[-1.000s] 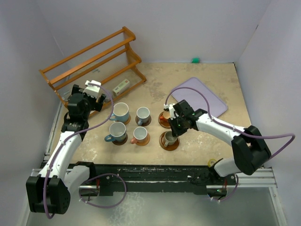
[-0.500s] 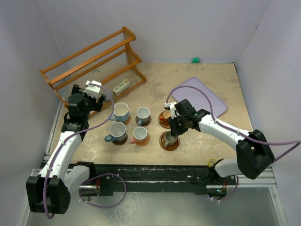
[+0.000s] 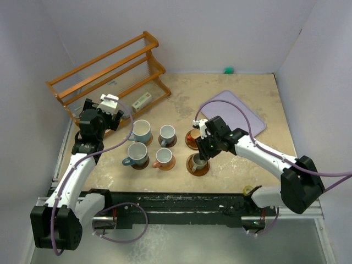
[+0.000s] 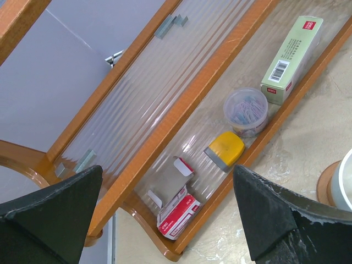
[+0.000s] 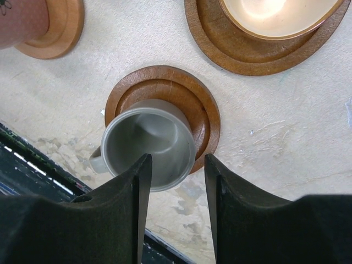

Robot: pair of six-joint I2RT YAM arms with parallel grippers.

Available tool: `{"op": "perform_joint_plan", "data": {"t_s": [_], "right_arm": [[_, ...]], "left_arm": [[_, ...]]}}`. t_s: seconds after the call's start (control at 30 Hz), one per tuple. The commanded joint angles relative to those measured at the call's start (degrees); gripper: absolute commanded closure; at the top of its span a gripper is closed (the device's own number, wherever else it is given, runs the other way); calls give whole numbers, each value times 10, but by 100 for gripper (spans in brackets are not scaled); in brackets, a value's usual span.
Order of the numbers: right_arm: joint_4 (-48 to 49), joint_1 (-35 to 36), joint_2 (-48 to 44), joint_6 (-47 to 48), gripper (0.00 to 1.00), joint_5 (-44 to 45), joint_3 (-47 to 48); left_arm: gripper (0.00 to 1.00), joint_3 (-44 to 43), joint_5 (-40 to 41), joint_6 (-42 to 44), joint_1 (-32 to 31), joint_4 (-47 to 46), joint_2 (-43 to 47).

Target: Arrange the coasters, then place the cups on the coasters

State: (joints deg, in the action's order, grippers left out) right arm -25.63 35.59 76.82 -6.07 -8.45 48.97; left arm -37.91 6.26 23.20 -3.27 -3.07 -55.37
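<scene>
Empty grey cup on its coaster, right jaws apart over it.

The grey cup (image 5: 147, 140), handle at 8 o'clock, stands on a dark brown coaster (image 5: 202, 110) on the tabletop (image 5: 275, 126). The right jaws stand apart above its near rim. An orange-rimmed cup (image 5: 275, 8) at 1 o'clock and a pink cup (image 5: 22, 22) at 10 o'clock are cut off. The left jaws gape wide towards a rack (image 4: 187, 104) that holds a tub of paper clips (image 4: 245, 111).

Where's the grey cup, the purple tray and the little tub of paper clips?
Grey cup (image 5: 148, 140): right wrist view, on the inside of its bowl.
Purple tray (image 3: 256, 121): top view, on its bare surface near the right corner.
Tub of paper clips (image 4: 246, 111): left wrist view, on its clear top.
</scene>
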Motion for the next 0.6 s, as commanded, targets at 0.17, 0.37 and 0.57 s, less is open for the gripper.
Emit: {"op": "perform_joint_plan", "data": {"t_s": [0.17, 0.37, 0.57], "right_arm": [[-38, 12, -56, 66, 51, -36, 34], [-58, 15, -87, 161, 48, -103, 40], [-112, 20, -85, 308, 45, -129, 56]], "left_arm": [[2, -16, 16, 15, 5, -28, -3], [2, -18, 24, 22, 5, -35, -9], [2, -17, 29, 30, 5, -36, -11]]}}
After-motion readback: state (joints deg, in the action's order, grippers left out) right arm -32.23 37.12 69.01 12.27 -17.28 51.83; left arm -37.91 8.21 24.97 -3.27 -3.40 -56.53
